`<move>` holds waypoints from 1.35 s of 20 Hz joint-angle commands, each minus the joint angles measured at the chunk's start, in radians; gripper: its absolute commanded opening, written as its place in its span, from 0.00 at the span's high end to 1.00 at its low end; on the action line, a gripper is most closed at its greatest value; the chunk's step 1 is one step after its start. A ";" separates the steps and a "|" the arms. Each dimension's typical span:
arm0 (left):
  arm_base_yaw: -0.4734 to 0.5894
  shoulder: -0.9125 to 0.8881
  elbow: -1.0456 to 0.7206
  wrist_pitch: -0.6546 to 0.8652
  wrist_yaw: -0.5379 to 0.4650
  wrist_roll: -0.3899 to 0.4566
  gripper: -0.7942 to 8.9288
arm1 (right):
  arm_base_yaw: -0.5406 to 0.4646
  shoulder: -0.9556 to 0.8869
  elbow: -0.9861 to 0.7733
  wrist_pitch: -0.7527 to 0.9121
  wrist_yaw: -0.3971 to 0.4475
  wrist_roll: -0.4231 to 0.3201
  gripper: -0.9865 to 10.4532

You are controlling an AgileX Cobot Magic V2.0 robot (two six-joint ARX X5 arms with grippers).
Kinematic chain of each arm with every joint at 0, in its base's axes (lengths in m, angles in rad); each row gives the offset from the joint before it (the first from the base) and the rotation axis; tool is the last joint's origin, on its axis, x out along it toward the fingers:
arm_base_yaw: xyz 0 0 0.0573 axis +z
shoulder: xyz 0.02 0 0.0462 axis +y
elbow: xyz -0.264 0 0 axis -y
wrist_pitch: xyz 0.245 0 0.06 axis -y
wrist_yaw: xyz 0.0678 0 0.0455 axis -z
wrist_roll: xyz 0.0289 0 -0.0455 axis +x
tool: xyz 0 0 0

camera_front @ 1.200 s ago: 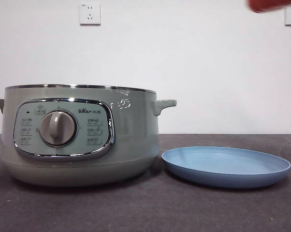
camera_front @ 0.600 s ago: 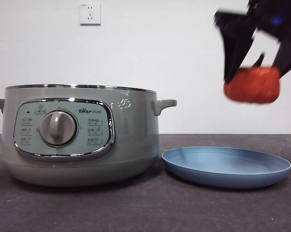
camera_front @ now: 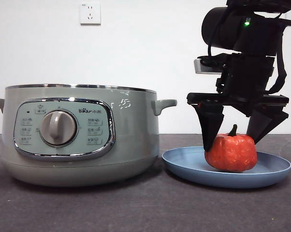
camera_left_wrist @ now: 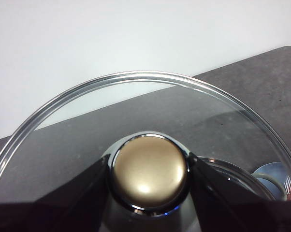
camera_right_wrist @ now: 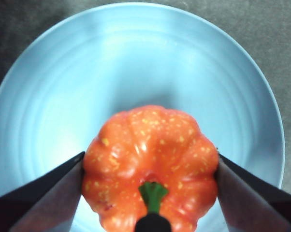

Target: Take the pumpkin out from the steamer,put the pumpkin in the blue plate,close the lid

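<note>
Front view. Right gripper [camera_front: 232,137] lowered from above over the blue plate [camera_front: 184,166], jaws astride the pumpkin [camera_front: 231,153] and pressed to its flanks. Pumpkin seated upright on the plate's floor, right of centre, stem [camera_front: 232,130] rising between the jaws; squat body, so the long axis lies level across the plate and the short stem axis stands vertical. Steamer [camera_front: 78,135] just left of the plate, rim uncovered, dial [camera_front: 58,128] facing the camera. Grip judged as kept only until release, the placing step all but done.

Left wrist view. Left gripper [camera_left_wrist: 148,176] clamped on the knob [camera_left_wrist: 148,171] of the lid [camera_left_wrist: 136,82], glass dome carried clear of the table [camera_left_wrist: 136,116], presumably parked there to leave the pot mouth free until closing.

Right wrist view. Pumpkin [camera_right_wrist: 150,164] seen from above, a jaw touching each side, stem toward the camera; plate rim [camera_right_wrist: 136,7] ringing it on all visible sides, confirming a landing well inside.
</note>
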 commanded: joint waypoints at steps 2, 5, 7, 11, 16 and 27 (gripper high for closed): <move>0.000 -0.013 0.014 0.054 -0.002 0.002 0.93 | 0.002 0.003 -0.008 -0.011 -0.001 -0.003 0.45; 0.000 -0.013 0.014 0.053 -0.002 0.002 0.93 | 0.003 0.003 -0.008 -0.011 -0.002 -0.002 0.41; 0.000 -0.013 0.014 0.053 -0.002 0.002 0.93 | 0.003 0.003 -0.008 -0.009 -0.002 -0.003 0.42; -0.001 -0.003 0.014 0.044 -0.001 0.002 0.93 | 0.007 -0.099 -0.007 -0.011 -0.002 -0.001 0.42; -0.001 0.081 0.014 0.031 0.063 0.001 0.93 | 0.005 -0.378 -0.007 -0.010 0.003 0.006 0.42; -0.021 0.393 0.014 0.043 0.158 -0.019 0.93 | 0.005 -0.772 -0.007 -0.006 0.089 0.005 0.42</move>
